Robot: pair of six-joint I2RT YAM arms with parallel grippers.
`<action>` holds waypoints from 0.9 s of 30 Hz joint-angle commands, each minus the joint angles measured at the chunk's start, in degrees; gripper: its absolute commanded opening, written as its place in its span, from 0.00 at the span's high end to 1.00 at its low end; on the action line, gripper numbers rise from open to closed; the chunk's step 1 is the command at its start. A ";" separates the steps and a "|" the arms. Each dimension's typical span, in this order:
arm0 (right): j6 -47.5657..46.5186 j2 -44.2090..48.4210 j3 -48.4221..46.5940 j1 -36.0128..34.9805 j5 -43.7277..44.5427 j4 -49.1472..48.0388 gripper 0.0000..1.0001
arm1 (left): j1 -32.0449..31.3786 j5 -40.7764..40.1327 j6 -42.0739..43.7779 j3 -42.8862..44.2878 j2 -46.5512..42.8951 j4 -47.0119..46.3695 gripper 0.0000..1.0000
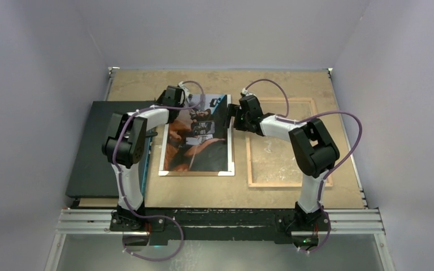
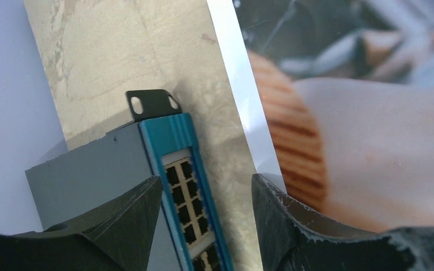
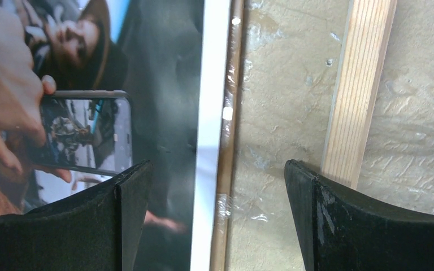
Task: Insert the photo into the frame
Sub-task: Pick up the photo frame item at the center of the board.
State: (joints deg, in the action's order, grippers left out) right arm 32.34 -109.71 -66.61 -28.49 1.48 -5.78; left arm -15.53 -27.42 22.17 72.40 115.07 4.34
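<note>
The photo (image 1: 195, 141) lies flat at the table's middle on a brown backing board (image 1: 195, 174) whose edge shows along its near and right sides. The frame (image 1: 285, 183) lies to its right, light wood back up, with nothing inside it. My left gripper (image 1: 176, 97) is open over the photo's far left edge; in the left wrist view (image 2: 205, 179) its jaws span a grey box's teal face and bare table, the right finger (image 2: 294, 226) over the photo (image 2: 373, 141). My right gripper (image 1: 233, 116) is open; its jaws (image 3: 217, 165) span the photo's white strip (image 3: 212, 113), the board edge (image 3: 229, 141) and table, beside the frame's rail (image 3: 356, 96).
A grey box with a teal face and rows of ports (image 2: 183, 186) lies at the left of the table, beside the left gripper; it also shows under the left arm (image 1: 144, 175). Grey walls enclose the table.
</note>
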 commanded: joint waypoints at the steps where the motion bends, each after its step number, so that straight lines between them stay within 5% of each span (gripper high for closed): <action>1: 1.80 2.41 2.78 0.87 -1.30 0.22 0.11 | -4.32 3.26 -0.75 -2.35 0.33 0.51 0.43; 7: 2.35 3.60 5.39 1.39 -1.31 -0.80 0.11 | -5.12 0.42 1.92 -2.88 0.22 -0.72 0.42; 27: 6.26 6.29 9.27 2.78 -10.40 -4.39 0.12 | -4.85 10.01 -6.10 -4.71 -5.11 4.86 0.39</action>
State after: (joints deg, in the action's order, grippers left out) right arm 36.23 -105.86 -59.70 -26.20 -4.54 -11.03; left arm -20.05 -22.20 19.46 70.13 111.63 8.40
